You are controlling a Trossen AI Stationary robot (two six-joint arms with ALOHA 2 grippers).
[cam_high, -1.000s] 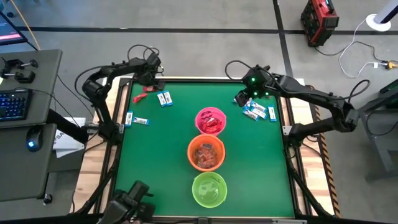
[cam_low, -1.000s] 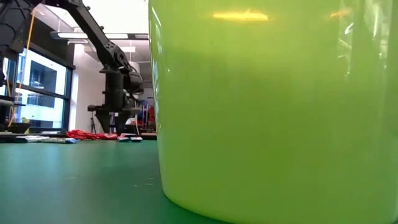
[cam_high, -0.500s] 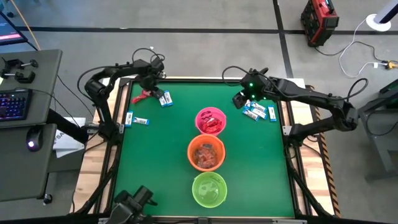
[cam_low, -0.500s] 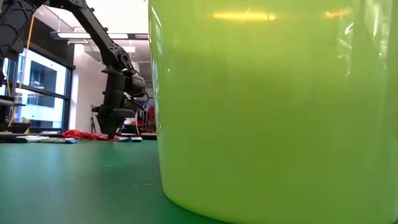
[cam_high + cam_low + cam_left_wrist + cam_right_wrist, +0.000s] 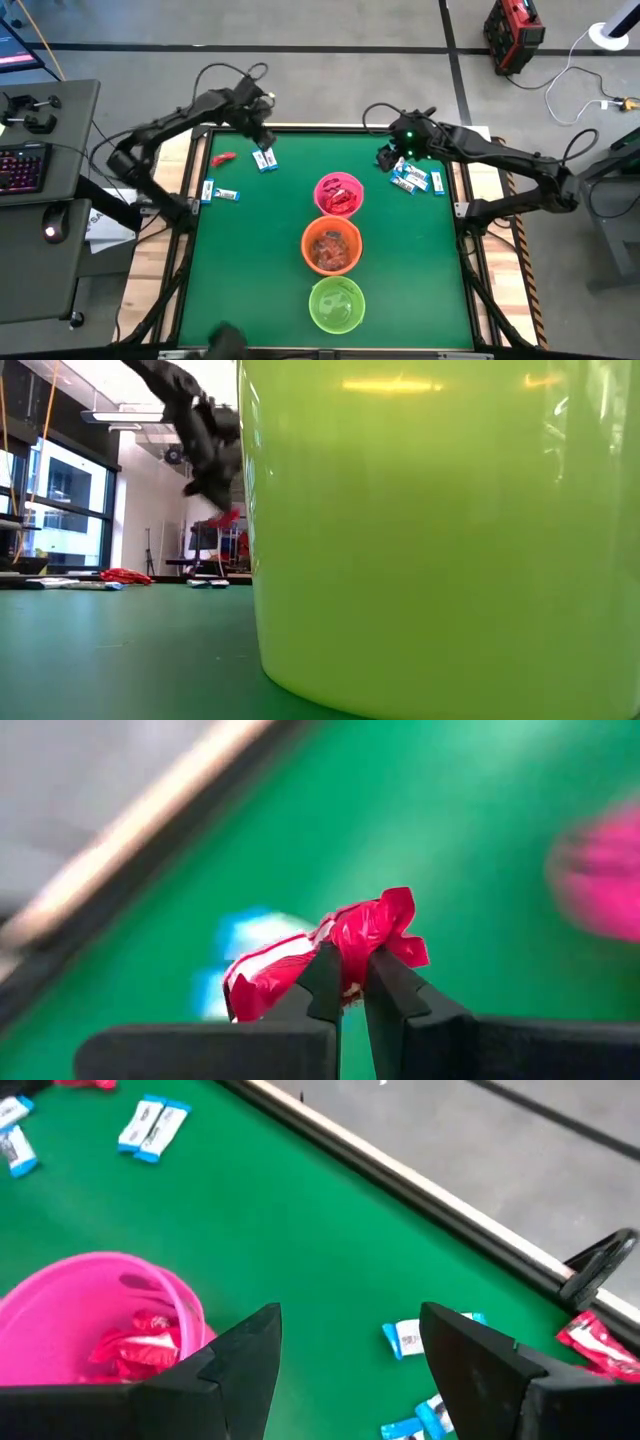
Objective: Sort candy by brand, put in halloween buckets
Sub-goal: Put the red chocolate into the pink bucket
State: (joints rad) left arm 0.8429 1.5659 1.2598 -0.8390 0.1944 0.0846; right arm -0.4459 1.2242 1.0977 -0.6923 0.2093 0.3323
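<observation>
The left gripper (image 5: 347,982) pinched a crumpled red candy (image 5: 330,948) between its fingers above the green table (image 5: 480,810); a blue-and-white candy (image 5: 240,945) lay blurred below.

readable text: none in any view
blue-and-white candy packets (image 5: 152,1126): dark print on the white middle, too small to read
red candy in the left gripper (image 5: 345,995): the red candy (image 5: 330,952) is crumpled, white streaks only, no letters legible
pink bucket (image 5: 60,1295): dark marks on the inside wall, not legible
lime green bucket (image 5: 440,530): plain wall, no marking
keyboard (image 5: 25,168): lit keys, characters not legible
</observation>
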